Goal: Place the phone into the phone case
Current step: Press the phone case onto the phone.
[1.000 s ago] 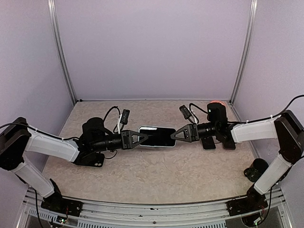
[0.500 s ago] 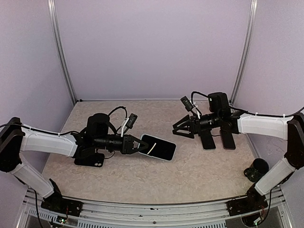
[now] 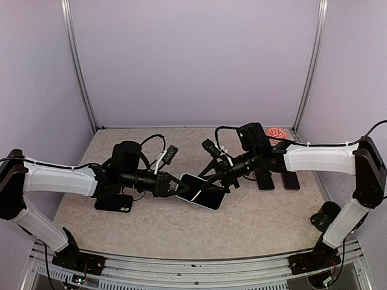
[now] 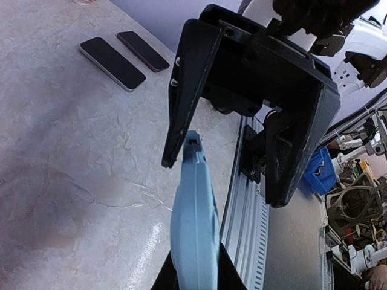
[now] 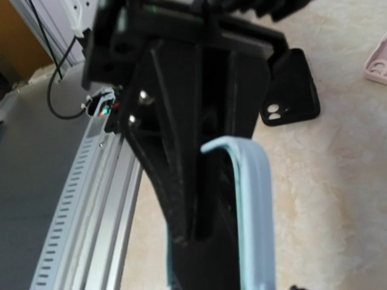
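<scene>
On your far left a black phone case (image 3: pixel 123 206) lies flat on the table (image 3: pixel 181 238) just beside the left arm, camera cut-out showing; you cannot tell if anything is inside it. The left gripper (image 3: pixel 180 185) is clamped on the near end of the phone (image 3: pixel 205 194), a dark-faced slab with a pale blue rim, held on edge and off the table. The right gripper (image 3: pixel 210 182) has its fingers spread wide, one on each side of the phone's far end, not pinching it. The phone hangs mid-table, well apart from the side walls and the front rail. Further right, two dark phones (image 3: pixel 265 179) lie side by side, flat.
</scene>
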Action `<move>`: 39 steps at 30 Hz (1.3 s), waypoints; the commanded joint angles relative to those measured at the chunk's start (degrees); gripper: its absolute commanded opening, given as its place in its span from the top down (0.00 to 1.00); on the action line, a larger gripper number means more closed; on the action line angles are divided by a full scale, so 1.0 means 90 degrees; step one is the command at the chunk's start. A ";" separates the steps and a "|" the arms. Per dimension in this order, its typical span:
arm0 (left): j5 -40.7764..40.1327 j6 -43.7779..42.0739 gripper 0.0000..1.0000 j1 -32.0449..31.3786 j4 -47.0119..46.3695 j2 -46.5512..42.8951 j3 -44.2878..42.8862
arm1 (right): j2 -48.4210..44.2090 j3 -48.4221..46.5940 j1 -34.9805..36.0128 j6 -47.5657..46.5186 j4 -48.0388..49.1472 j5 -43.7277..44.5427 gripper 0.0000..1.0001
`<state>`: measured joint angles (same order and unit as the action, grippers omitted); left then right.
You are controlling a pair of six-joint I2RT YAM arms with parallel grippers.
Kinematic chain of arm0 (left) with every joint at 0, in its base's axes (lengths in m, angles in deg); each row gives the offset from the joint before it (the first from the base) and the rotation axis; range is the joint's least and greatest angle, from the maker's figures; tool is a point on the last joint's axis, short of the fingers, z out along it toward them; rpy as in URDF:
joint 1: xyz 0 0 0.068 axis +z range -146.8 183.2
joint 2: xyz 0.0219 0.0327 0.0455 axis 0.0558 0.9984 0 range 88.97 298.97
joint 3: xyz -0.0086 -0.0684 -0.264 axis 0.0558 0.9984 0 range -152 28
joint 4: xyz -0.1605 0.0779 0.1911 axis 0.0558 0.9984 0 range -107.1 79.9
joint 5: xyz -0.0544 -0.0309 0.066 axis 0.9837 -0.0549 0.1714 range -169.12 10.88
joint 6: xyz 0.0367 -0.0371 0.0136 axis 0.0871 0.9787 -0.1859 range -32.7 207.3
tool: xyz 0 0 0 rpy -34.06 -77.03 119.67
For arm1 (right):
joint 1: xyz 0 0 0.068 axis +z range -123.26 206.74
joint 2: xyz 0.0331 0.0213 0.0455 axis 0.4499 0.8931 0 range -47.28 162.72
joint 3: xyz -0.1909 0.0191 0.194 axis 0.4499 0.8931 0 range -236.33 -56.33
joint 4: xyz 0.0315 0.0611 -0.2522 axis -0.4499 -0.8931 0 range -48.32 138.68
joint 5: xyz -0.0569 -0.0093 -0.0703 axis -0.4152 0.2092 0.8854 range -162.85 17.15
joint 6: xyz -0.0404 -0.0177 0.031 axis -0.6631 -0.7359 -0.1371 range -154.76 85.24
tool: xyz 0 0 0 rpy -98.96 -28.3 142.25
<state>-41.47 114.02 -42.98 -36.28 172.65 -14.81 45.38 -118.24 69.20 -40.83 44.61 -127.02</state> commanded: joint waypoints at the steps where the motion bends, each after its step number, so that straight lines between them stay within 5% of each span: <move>1: 0.0246 -0.0075 1.00 -0.0045 -0.0292 -0.0248 -0.0281 | 0.0131 -0.0222 0.0186 -0.0290 -0.0171 0.0248 0.35; 11: 0.0440 0.0058 1.00 -0.0065 -0.0506 -0.0125 -0.0263 | 0.0317 -0.0441 0.0389 -0.0506 -0.0278 0.0610 0.51; 21: 0.0408 0.0130 1.00 -0.0075 -0.0610 -0.0047 -0.0205 | 0.0300 -0.0462 0.0465 -0.0581 -0.0285 0.0686 1.00; 30: 0.0342 0.0159 1.00 -0.0083 -0.0613 0.0026 -0.0253 | 0.0183 -0.0391 0.0497 -0.0543 -0.0255 0.0932 1.00; 35: 0.0289 0.0048 1.00 -0.0057 -0.0532 -0.0131 -0.0237 | 0.0153 -0.0285 0.0439 -0.0460 -0.0336 0.0659 0.70; 39: 0.0308 -0.0004 1.00 0.0003 -0.0469 -0.0323 -0.0205 | 0.0086 0.0009 0.0305 -0.0272 -0.0189 0.0409 0.62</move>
<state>-39.44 113.80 -43.39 -35.99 172.87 -14.81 47.55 -120.71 72.48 -44.06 41.55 -121.60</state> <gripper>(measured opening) 0.119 0.363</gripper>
